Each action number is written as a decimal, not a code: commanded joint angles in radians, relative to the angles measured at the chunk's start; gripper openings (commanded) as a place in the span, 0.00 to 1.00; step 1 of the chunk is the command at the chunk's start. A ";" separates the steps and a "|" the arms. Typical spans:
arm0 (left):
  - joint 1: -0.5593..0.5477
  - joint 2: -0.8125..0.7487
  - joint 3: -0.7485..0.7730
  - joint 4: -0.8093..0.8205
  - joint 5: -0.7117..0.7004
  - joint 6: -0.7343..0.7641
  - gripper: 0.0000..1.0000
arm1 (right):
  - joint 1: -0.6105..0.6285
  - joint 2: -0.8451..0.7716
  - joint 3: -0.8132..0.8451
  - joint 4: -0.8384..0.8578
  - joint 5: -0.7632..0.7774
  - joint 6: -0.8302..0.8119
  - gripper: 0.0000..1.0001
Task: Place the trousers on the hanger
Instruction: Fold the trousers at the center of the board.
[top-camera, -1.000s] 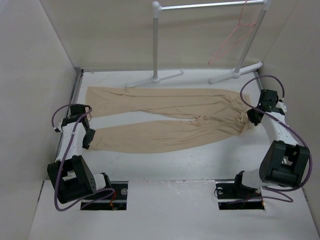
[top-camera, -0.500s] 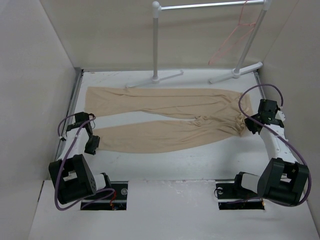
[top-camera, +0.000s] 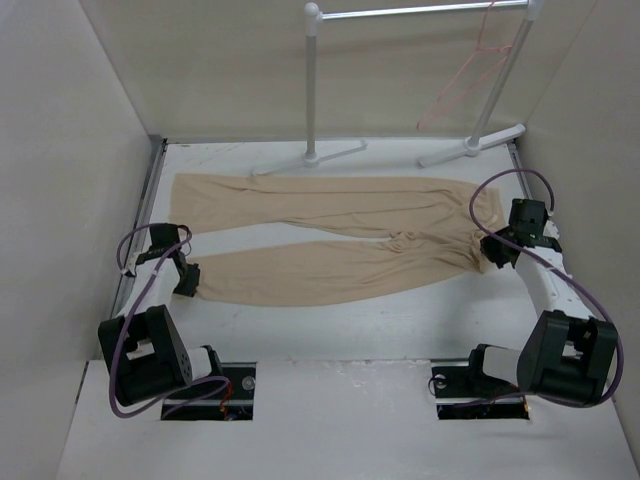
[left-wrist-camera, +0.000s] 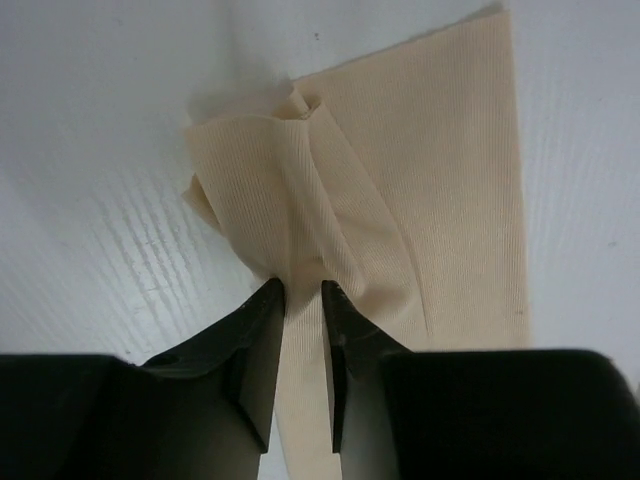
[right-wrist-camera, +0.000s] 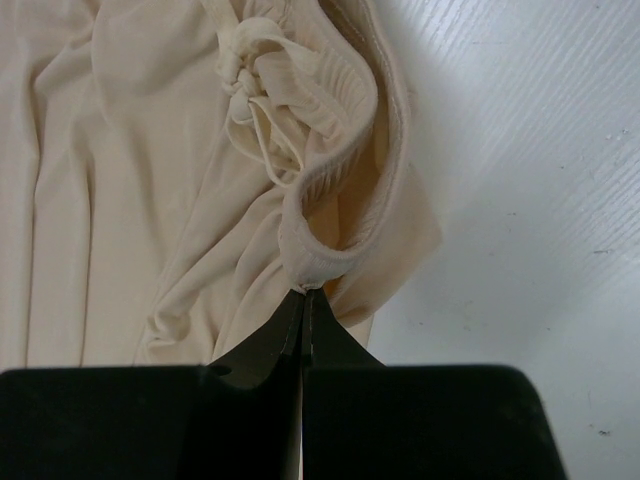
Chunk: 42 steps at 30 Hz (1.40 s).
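- While trousers (top-camera: 330, 235) lie spread flat across desk (top-camera: 400, 330), waist to the right & legs running left, a hand sits at each end.
- L hand (left-wrist-camera: 303, 290): fingers nearly together w/ a bunched fold of the near leg's cuff between them.
- R hand (right-wrist-camera: 303, 292): fully closed, tips at waistband rim, which seems pinched & slightly raised.
- At back right, hanger (top-camera: 450, 88) hangs on rack (top-camera: 312, 90), well apart from trousers.

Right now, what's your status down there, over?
Left gripper closing on a leg cuff, right gripper pinching the waistband. Trousers flat on table. Hanger on rack, nothing seen in the way.
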 joint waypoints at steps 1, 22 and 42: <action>-0.007 -0.004 0.008 0.018 -0.002 -0.020 0.16 | 0.005 0.000 0.006 0.045 -0.010 -0.010 0.01; -0.076 0.057 0.449 -0.060 -0.275 0.091 0.00 | -0.004 0.049 0.196 0.015 -0.007 0.003 0.00; -0.085 0.592 1.100 -0.032 -0.327 0.252 0.00 | -0.025 0.438 0.717 -0.002 0.029 0.005 0.00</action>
